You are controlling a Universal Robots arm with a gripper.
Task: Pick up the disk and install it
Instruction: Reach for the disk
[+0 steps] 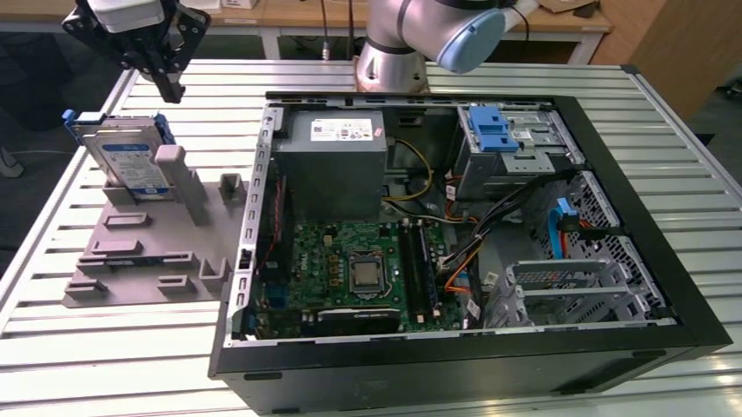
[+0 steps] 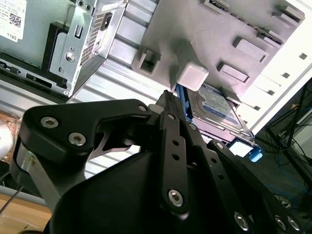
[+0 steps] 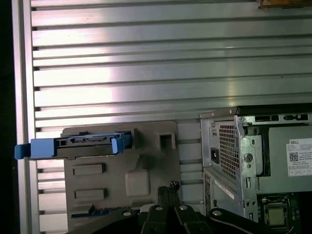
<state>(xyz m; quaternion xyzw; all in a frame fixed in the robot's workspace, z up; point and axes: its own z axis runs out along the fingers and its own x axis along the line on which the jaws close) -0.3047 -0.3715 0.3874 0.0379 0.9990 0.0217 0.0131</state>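
Your gripper [image 1: 172, 89] hangs fingers-down at the exterior view's upper left. Its fingers are pressed together and there is nothing between them. The second wrist view shows that best, with the two black linkages meeting at one narrow tip [image 2: 168, 97]. In the first wrist view the same tip [image 3: 168, 187] sits over the grey fixture [image 3: 146, 161], clear of the disk.

The disk [image 1: 125, 158] stands upright in a slot of that fixture [image 1: 151, 261], below the gripper and not touching it. The exterior view gives you its labelled face and blue carrier frame. The first wrist view shows it edge-on, as a blue bar [image 3: 78, 142]. The second wrist view catches its label past a grey post [image 2: 214, 111].

Further out, to the exterior view's right of the fixture, the open computer case [image 1: 649, 261] lies on the slatted table [image 1: 116, 347]. In the exterior view you can also see the power supply [image 1: 336, 165], the motherboard [image 1: 365, 274] and the drive cage [image 1: 510, 143] with its blue latch.
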